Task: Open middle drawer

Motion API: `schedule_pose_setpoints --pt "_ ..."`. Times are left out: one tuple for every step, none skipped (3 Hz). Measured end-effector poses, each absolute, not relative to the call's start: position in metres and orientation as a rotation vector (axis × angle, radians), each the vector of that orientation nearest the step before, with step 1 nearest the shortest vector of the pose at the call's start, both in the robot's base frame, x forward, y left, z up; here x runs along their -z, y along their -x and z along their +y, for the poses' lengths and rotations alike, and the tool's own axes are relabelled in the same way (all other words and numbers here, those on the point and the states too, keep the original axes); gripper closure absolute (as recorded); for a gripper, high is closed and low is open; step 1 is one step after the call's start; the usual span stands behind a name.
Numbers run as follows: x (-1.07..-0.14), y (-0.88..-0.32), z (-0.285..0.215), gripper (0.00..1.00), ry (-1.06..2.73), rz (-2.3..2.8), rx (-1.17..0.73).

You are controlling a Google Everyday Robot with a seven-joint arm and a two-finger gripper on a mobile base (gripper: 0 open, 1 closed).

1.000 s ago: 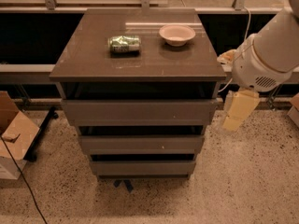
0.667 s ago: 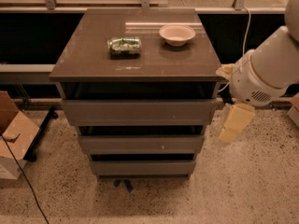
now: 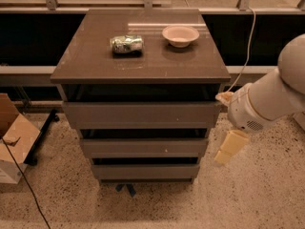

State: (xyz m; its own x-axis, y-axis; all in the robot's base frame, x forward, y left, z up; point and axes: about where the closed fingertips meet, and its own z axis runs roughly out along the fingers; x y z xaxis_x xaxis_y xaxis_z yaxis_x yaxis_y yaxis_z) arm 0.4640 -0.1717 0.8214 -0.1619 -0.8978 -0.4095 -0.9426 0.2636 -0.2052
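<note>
The camera view looks down on the front of the bench (image 3: 90, 63), a grey-brown drawer unit. A crushed can (image 3: 127, 44) lies left of centre on its top, and a pale bowl (image 3: 180, 35) stands toward its back right corner. Both are well away from the front edge, so a sliding drawer should not disturb them.

Three flat fronts sit under the front edge. The middle drawer (image 3: 143, 147) is the second one down, between the taller top drawer (image 3: 140, 114) and the lowest drawer (image 3: 145, 171). It looks fully shut, with a dark gap along its upper lip. As it has no handle, that gap is probably the only place to get a hold for pulling.

The claw (image 3: 231, 147) hangs from the white arm (image 3: 267, 101) just past the bench's front right corner. It is about level with the bench top but does not touch it. It points downward and carries nothing. It is fully open. The height is still above the target front, so the approach looks under way and the pull not yet begun.

Compared with a second ago, the claw has come down and moved slightly toward the bench. It was then well above the bench top, and the arm's bulk has sunk with it. The drawers, can and bowl have not moved.
</note>
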Motion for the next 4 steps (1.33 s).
schedule_pose_setpoints --pt "-0.792 -0.47 -0.169 0.0 1.648 2.093 -0.176" --pt "-0.72 -0.482 -0.169 0.0 1.664 2.117 -0.255" --pt "-0.719 -0.482 -0.169 0.0 1.664 2.117 -0.257" --pt "-0.712 -0.483 -0.159 0.0 1.666 2.121 -0.222"
